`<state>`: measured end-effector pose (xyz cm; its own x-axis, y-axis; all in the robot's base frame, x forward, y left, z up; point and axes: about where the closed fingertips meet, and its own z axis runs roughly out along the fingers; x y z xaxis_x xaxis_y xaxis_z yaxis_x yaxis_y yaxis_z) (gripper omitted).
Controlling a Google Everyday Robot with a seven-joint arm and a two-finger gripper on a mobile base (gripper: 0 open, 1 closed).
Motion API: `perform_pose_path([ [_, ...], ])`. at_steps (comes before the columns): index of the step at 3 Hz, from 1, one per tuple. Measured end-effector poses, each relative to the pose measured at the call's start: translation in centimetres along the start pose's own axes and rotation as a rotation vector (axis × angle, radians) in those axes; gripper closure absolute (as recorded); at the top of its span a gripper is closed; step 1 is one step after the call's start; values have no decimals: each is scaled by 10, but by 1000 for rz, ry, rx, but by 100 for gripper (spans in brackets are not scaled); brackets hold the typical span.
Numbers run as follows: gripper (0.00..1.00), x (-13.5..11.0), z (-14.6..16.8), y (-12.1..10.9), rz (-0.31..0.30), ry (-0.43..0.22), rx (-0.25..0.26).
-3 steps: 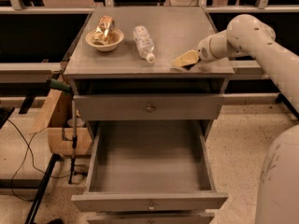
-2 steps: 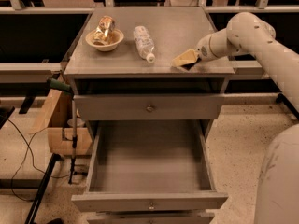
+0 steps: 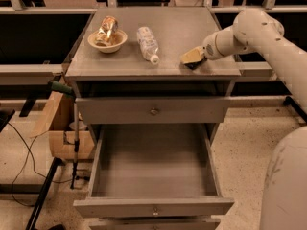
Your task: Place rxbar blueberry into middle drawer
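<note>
The gripper (image 3: 192, 58) is low over the right front part of the table (image 3: 172, 28), its tan tip down at the surface. Whether the jaws are spread or pinching cannot be told. The rxbar blueberry (image 3: 194, 65) shows only as a small, flat, dark sliver under that tip, lying on the table; no lettering is legible. The middle drawer (image 3: 153, 206) stands pulled out below, grey, with a small round knob in its front panel. A clear bottle (image 3: 147, 43) lies left of the gripper.
</note>
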<state>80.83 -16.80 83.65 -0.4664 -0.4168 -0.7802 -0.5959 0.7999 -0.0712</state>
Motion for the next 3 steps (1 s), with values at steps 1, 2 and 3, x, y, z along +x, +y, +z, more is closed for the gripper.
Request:
perform_pose_path([
  [1,100,3,-6,1,15,-20,-9],
  [2,100,17,-16,2,43,-40,-15],
  [3,100,16,-19,2,46,-41,-15],
])
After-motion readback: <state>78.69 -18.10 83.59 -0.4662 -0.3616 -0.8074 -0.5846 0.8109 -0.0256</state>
